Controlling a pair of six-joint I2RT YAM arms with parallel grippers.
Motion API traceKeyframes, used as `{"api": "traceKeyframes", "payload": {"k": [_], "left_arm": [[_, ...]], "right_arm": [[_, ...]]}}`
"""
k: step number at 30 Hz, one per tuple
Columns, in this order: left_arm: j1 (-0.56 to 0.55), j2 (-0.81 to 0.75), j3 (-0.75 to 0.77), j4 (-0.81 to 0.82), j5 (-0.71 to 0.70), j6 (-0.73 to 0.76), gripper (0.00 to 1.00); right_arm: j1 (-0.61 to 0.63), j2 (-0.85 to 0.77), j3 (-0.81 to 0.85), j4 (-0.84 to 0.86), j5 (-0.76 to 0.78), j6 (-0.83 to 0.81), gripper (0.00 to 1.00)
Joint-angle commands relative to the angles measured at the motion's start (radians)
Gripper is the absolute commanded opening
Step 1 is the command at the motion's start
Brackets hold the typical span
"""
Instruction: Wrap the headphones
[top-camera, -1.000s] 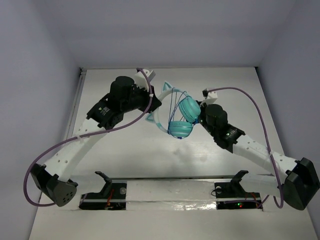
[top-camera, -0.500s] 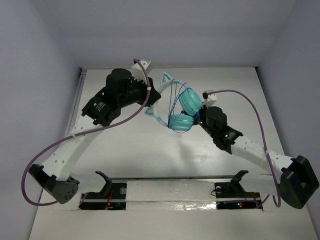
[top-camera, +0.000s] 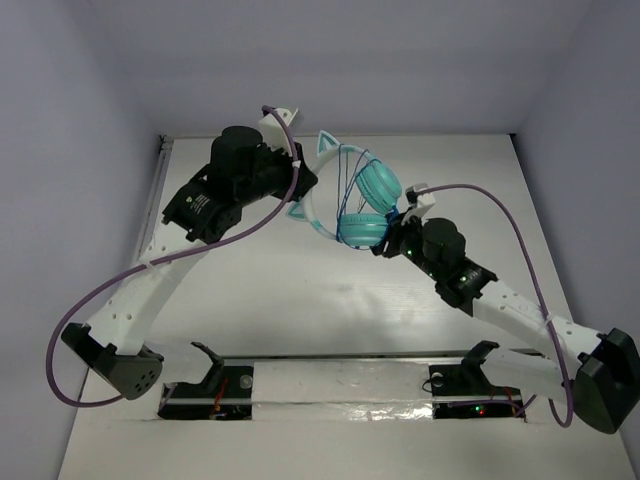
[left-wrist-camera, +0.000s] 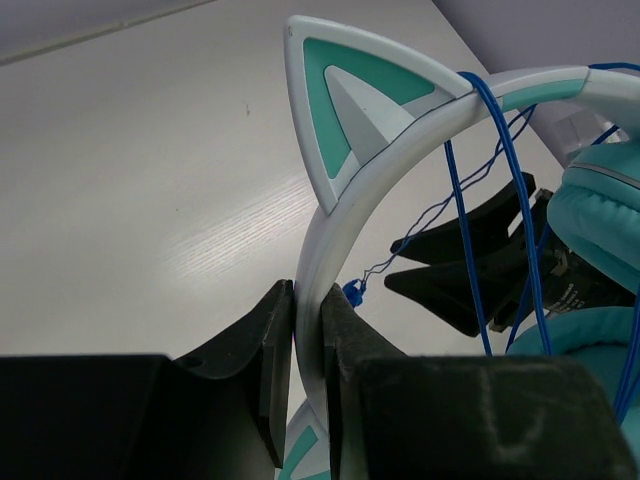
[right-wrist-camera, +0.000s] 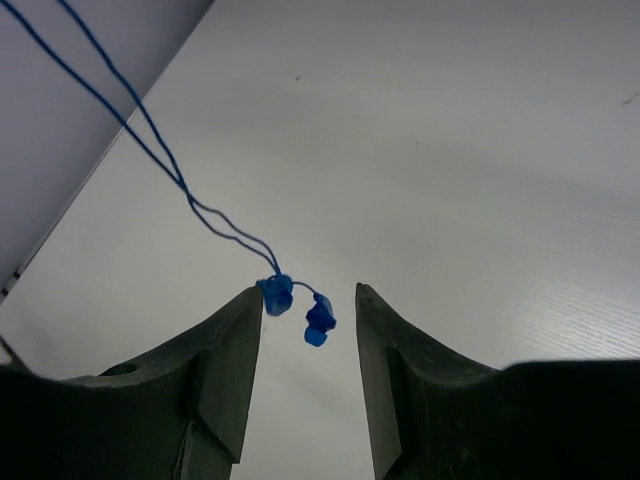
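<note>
The headphones (top-camera: 362, 228) hang above the table, two teal ear cups close together and a pale cat-ear headband (top-camera: 318, 190) arching to their left. My left gripper (top-camera: 300, 197) is shut on the headband (left-wrist-camera: 330, 215), one finger on each side of it. The thin blue cord (left-wrist-camera: 470, 180) runs in several loops across the band. My right gripper (top-camera: 392, 238) sits just right of the lower cup and is open. In the right wrist view the cord's blue plug (right-wrist-camera: 318, 322) dangles between the fingers of that gripper (right-wrist-camera: 308, 295), its knot (right-wrist-camera: 276, 293) against the left finger.
Thick purple cables (top-camera: 110, 290) (top-camera: 520, 230) loop off both arms. Two black brackets (top-camera: 215, 365) (top-camera: 470, 362) stand along the near rail. The white table (top-camera: 260, 300) ends at grey walls on the left, right and back.
My left arm has carried the headphones a little toward the back of the table. My right gripper's jaws now stand apart with the plug loose between them.
</note>
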Motion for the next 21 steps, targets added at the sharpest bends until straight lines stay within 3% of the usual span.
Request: {"api": "traceKeyframes", "payload": {"k": [1,7,11,16,21], "left_arm": [[0.004,-0.016,0.054,0.056,0.004,-0.020,0.00],[0.004,-0.013,0.058,0.039,0.002,-0.011,0.00],[0.004,-0.022,0.046,0.037,0.002,-0.011,0.00],[0.004,-0.013,0.071,0.003,-0.024,0.004,0.00],[0.013,-0.007,0.080,0.013,-0.015,0.001,0.00]], "right_arm": [[-0.004,0.041,0.034,0.020,-0.189,-0.049,0.48],[-0.004,0.096,0.057,0.054,-0.256,-0.066,0.52],[-0.004,0.170,0.092,0.088,-0.133,-0.099,0.52],[-0.004,0.178,0.134,0.009,-0.011,-0.131,0.50],[-0.004,0.124,0.085,0.014,-0.031,-0.112,0.34]]}}
